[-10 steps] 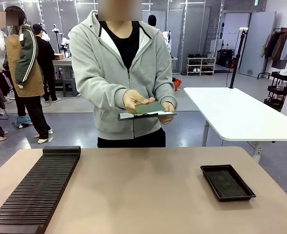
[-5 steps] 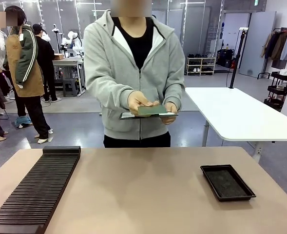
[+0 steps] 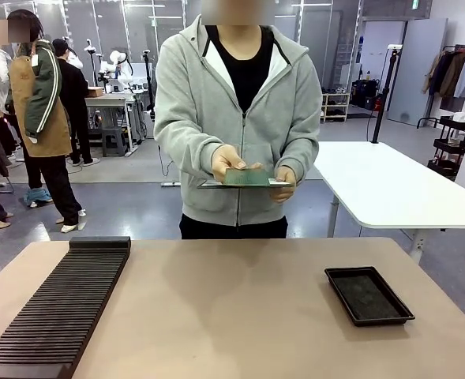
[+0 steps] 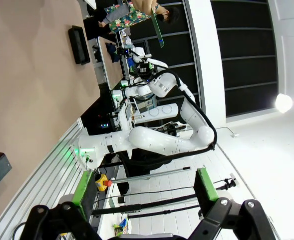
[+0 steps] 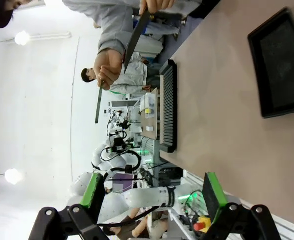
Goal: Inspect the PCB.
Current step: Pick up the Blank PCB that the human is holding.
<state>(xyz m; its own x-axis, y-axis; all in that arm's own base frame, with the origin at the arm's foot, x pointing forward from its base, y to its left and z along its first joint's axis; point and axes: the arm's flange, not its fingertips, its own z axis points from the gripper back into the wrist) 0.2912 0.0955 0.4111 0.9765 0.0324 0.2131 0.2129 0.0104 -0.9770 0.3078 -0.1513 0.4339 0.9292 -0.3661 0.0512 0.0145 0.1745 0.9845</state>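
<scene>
Stepping sideways since a second ago, the person now holds the PCB (image 3: 245, 177) atop a grey clipboard (image 3: 211, 185) beyond the table's (image 3: 240, 316) far edge. Left gripper (image 4: 144, 187) and right gripper (image 5: 152, 192) gape wide, both empty. A tilt could slide the board off; its face is too small to read.

PCB (image 3: 246, 177) green, finely dotted. Clipboard (image 3: 210, 185) grey. Person's hoodie (image 3: 193, 110) light grey, shirt (image 3: 246, 67) black. Table (image 3: 232, 324) plain tan. Tray (image 3: 369, 295) black. Rack (image 3: 58, 312) black, ribbed. My left gripper (image 4: 143, 180) and right gripper (image 5: 152, 182): black, green pads.
</scene>
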